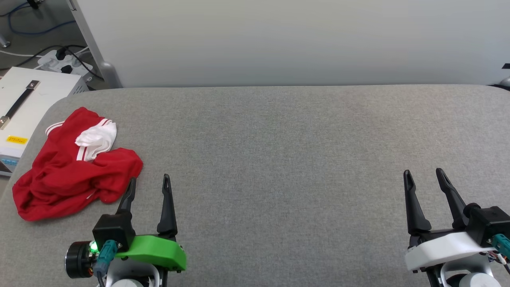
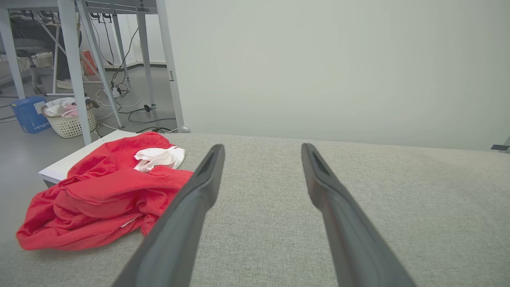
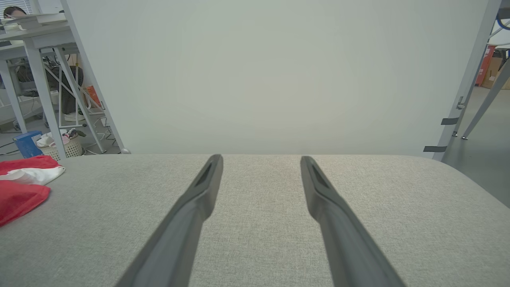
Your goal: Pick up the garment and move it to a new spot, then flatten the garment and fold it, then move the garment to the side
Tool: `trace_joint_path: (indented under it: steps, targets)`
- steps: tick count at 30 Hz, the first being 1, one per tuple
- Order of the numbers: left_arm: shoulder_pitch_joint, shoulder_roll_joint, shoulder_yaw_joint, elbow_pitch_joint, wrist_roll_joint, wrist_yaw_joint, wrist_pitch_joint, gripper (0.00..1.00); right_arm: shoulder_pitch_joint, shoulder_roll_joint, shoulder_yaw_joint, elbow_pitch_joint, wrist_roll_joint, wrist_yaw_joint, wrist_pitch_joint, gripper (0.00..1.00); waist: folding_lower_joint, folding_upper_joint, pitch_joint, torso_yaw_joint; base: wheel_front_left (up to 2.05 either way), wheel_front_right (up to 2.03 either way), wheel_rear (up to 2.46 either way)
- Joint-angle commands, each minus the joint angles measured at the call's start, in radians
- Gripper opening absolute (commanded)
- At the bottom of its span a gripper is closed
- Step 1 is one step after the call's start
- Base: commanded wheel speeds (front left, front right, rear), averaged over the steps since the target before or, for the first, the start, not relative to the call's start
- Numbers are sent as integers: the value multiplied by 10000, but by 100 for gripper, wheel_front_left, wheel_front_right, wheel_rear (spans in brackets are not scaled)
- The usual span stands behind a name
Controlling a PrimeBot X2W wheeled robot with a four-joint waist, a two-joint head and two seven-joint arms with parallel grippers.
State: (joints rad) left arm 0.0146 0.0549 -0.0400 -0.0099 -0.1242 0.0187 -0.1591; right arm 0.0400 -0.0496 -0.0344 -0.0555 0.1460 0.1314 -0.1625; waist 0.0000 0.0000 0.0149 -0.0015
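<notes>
Left gripper (image 1: 149,177), right gripper (image 1: 422,171) spread empty, grey tabletop (image 1: 279,159), crumpled garment (image 1: 67,175), white partition (image 1: 279,40)

text: none legible | yellow label (image 1: 17,139) on white box (image 1: 48,85): too small | blue box (image 2: 26,115) print: blurred

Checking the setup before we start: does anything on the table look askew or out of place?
Only the red T-shirt: it lies crumpled in a heap by the table's left edge, a white sleeve bunched on top.
</notes>
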Motion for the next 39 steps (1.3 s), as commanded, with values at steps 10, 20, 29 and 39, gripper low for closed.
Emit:
trace_joint_path:
  steps: [10, 20, 29, 39]
  targets:
    - [-36, -34, -65, 81, -231, 9, -309, 100, 243, -5, 32, -26, 139, -5, -285, 100, 0, 0, -21, 16, 0, 0, 0]
    - [36, -38, -118, 225, -329, 41, -520, 100, 384, -5, 36, 12, 243, -6, -493, 100, 0, 0, -17, 38, 0, 0, 0]
    - [-46, -41, -195, 334, -391, 104, -703, 100, 434, -6, 19, 19, 322, -7, -674, 100, 0, 0, 72, 179, 0, 0, 0]
    - [-193, -45, -63, 345, -566, 174, -910, 100, 404, -6, 210, -29, 274, -7, -877, 100, 0, 0, 296, 806, 0, 0, 0]
